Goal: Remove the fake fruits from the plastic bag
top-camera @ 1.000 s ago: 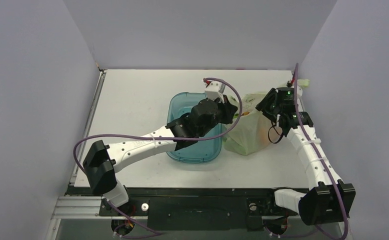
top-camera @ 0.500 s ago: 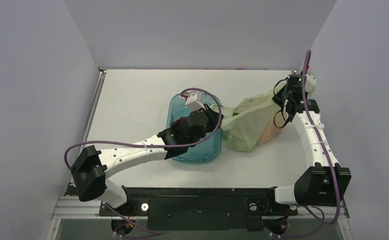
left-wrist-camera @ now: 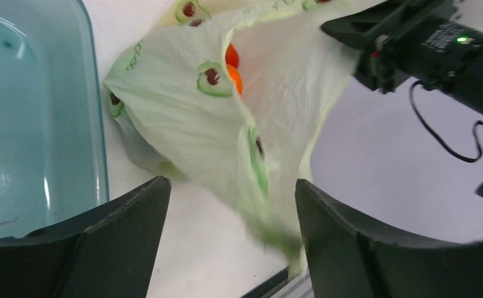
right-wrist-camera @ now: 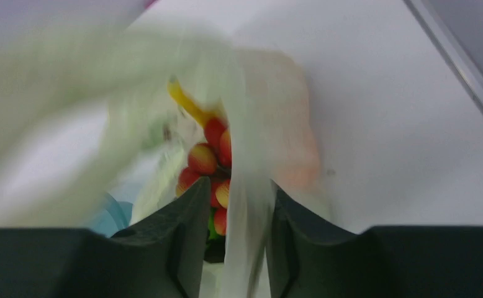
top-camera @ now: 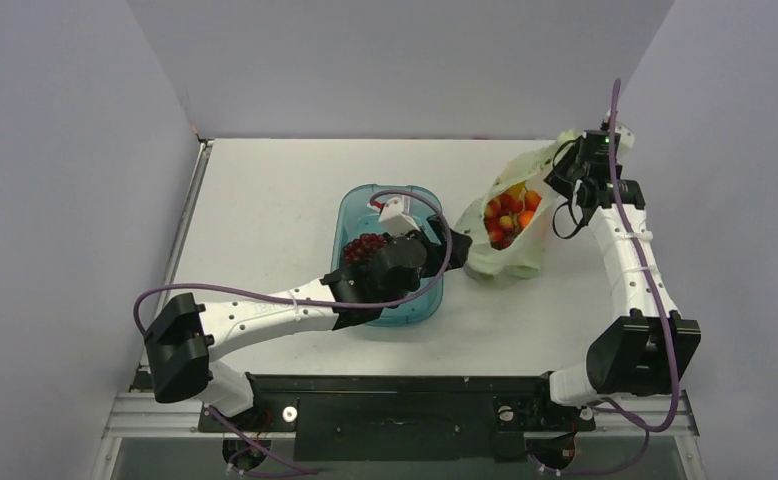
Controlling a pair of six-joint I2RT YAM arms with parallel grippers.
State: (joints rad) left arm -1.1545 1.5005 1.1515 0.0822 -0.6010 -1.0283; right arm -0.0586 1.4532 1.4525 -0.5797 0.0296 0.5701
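The pale-green plastic bag (top-camera: pixel 502 258) lies right of the tray, its mouth pulled up and open. Red, orange and yellow fake fruits (top-camera: pixel 510 208) show inside. My right gripper (top-camera: pixel 563 175) holds the bag's upper rim at the back right. In the right wrist view a strip of bag (right-wrist-camera: pixel 251 124) runs between the jaws of this gripper (right-wrist-camera: pixel 240 186), with red fruits (right-wrist-camera: pixel 205 158) and a yellow banana (right-wrist-camera: pixel 186 102) beyond. My left gripper (top-camera: pixel 435 248) hovers open over the tray's right end. In the left wrist view this gripper (left-wrist-camera: pixel 231 182) faces the bag (left-wrist-camera: pixel 183 124); a blurred fold hangs by its right finger.
The clear teal tray (top-camera: pixel 350 205) sits mid-table under my left arm, with a dark maroon grape bunch (top-camera: pixel 365 245) lying in it. Its rim (left-wrist-camera: pixel 96 124) nearly touches the bag. The enclosure's right wall stands close behind the right gripper.
My left gripper opened and drew back over the tray, where the grape bunch now lies. The right gripper lifted the bag's rim, and its mouth now gapes, showing the fruits.
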